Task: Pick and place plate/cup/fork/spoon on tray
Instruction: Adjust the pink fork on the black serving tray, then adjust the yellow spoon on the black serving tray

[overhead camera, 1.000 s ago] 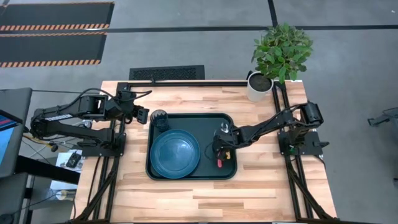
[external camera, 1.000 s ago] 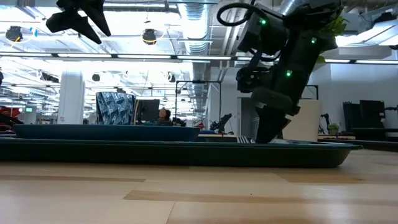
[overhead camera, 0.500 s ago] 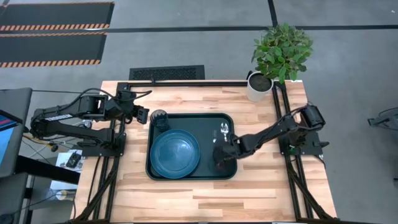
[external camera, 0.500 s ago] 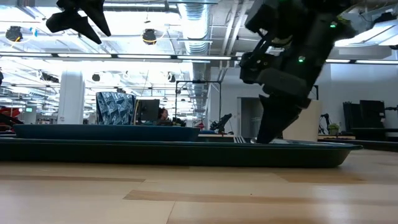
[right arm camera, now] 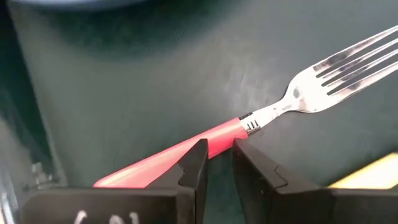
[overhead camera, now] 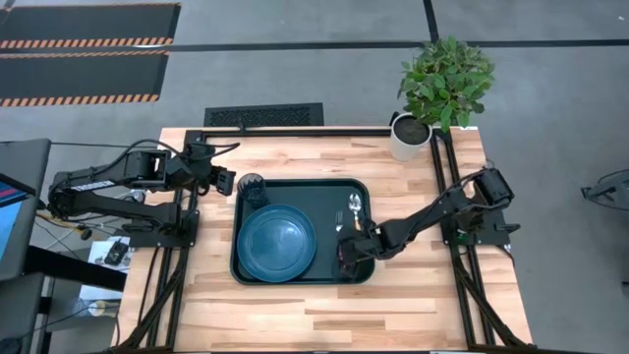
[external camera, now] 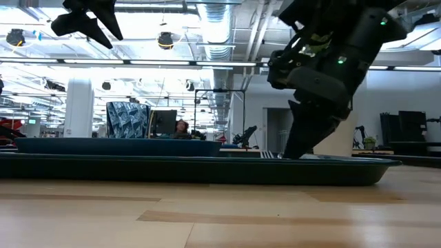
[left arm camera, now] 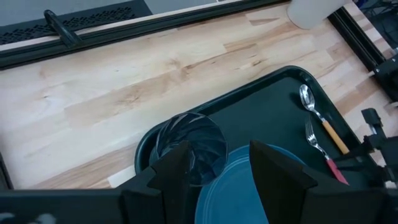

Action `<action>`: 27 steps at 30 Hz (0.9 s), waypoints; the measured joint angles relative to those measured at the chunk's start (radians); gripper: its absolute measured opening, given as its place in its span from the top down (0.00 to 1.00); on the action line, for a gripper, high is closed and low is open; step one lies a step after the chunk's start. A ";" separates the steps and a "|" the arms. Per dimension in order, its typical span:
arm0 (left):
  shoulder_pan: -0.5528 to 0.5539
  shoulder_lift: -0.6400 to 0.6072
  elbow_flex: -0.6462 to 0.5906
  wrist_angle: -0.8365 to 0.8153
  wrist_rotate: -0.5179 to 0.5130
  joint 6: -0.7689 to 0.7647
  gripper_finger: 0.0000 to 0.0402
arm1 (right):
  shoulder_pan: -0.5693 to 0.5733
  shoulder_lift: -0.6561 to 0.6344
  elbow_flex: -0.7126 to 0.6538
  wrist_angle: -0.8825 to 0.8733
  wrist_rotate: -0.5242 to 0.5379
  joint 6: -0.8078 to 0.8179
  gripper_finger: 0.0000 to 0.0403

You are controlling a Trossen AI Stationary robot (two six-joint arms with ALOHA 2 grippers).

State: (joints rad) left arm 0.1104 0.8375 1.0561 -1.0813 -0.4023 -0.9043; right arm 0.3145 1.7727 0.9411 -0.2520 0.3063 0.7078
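The dark green tray lies mid-table. On it lie the blue plate, the dark grey cup upright in its far left corner, and the orange-handled spoon at its right side. The red-handled fork lies flat on the tray beside the spoon. My right gripper is low over the tray's near right part, its fingers nearly together at the fork's handle. My left gripper is open and empty, just left of the cup. My right gripper has the fork's red handle, close to the metal neck, in the narrow gap between its two fingertips. The fingers come from above, slanting down. The handle runs on under one finger. The fork lies flat on the tray floor.
A white pot with a green plant stands at the table's far right corner. Bare wood lies near the table's front edge and on both sides of the tray. The arm bases stand at the table's left and right edges.
My right gripper has gone toward the table's near edge along the tray's right side, staying low at the tray floor. The left arm has kept still.
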 joint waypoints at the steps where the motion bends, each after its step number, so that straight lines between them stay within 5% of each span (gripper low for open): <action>1: 0.000 0.000 0.000 0.000 0.000 0.000 0.62 | -0.005 0.001 0.000 0.005 0.001 0.000 0.76; 14: 0.000 0.000 0.000 0.000 -0.002 -0.008 0.62 | -0.040 -0.048 0.012 0.024 0.007 -0.053 0.76; 23: 0.000 0.000 0.000 0.000 -0.001 0.001 0.62 | -0.089 -0.116 0.012 -0.308 0.088 -0.067 0.76; 27: 0.000 0.000 0.000 -0.001 -0.004 0.008 0.62 | -0.116 -0.115 -0.014 -0.278 0.069 -0.088 0.76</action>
State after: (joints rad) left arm 0.1108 0.8379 1.0561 -1.0821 -0.4058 -0.8960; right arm 0.1984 1.6573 0.9267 -0.5300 0.3750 0.6198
